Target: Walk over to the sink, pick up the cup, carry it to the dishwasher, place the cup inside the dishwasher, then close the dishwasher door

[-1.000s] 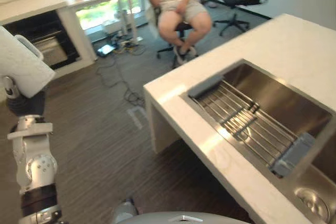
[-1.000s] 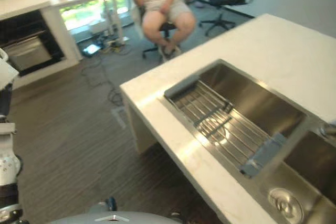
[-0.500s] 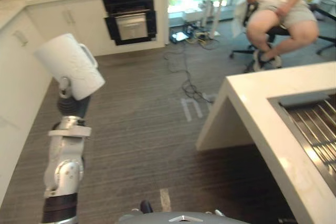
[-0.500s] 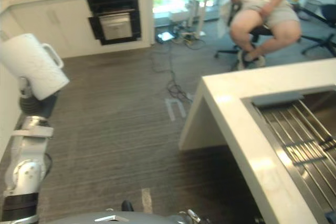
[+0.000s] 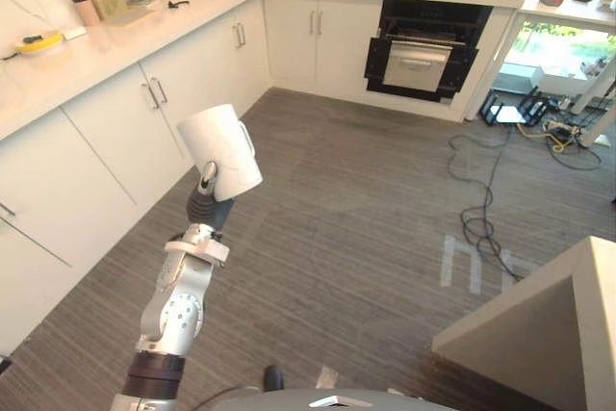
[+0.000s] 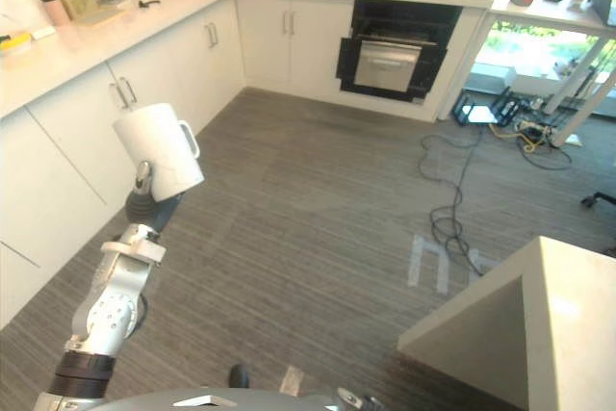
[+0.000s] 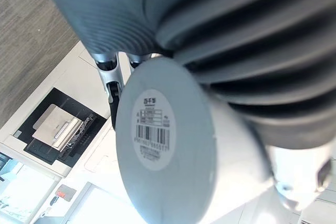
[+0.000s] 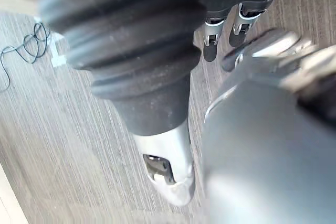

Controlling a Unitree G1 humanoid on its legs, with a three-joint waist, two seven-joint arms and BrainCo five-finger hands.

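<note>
Fingers (image 7: 111, 80) of my left hand (image 5: 207, 180) are curled round the white cup (image 5: 220, 151), which I'm holding tilted in the air with its base toward the wrist. It is well short of the dark dishwasher (image 5: 420, 57) and off to its left, over the grey floor (image 5: 366, 228). White cabinets (image 5: 144, 108) run from the dishwasher's left side back toward the cup, and my right hand (image 8: 167, 169) hangs above the same floor, its fingers (image 8: 211, 31) loose and straight, holding nothing.
</note>
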